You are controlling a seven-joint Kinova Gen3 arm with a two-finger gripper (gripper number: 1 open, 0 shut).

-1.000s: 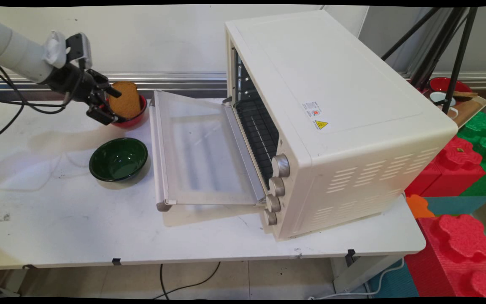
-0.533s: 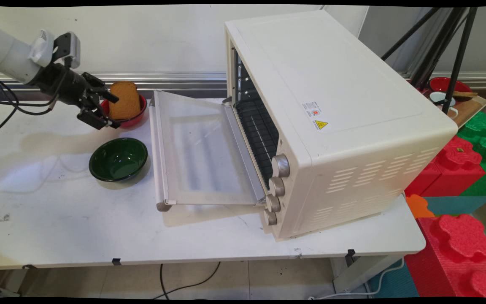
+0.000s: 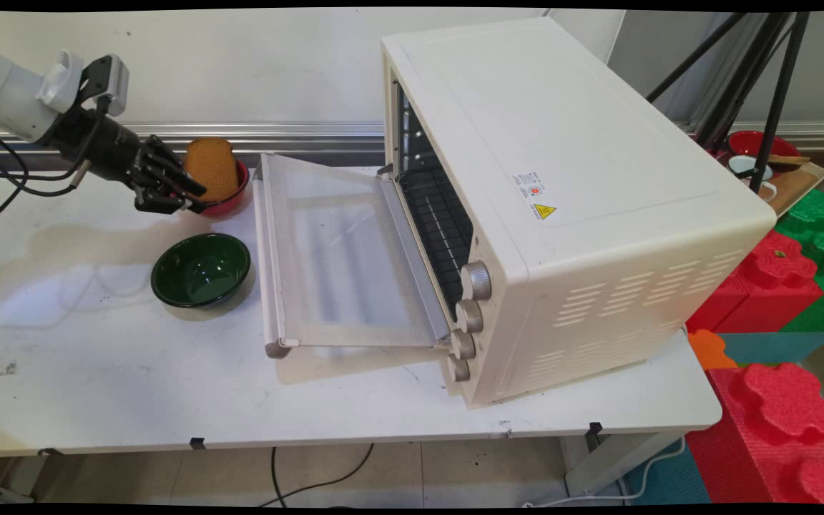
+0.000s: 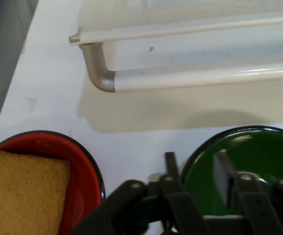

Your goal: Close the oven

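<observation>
A brown slice of bread stands upright in a red bowl at the back left of the table. My gripper hovers just left of that bowl, pointing right and apart from the bread. It is open by a narrow gap and holds nothing. In the hand view the gripper sits between the red bowl with the bread at lower left and a green bowl at lower right.
An empty green bowl sits in front of the red one. To the right a cream toaster oven has its glass door folded down flat, with the handle toward the bowls. In the hand view the handle runs across the top.
The gripper, which stood around the bread a second ago, has pulled back to the left and turned. Its fingers now stand closer together. The bread stays in the red bowl.
</observation>
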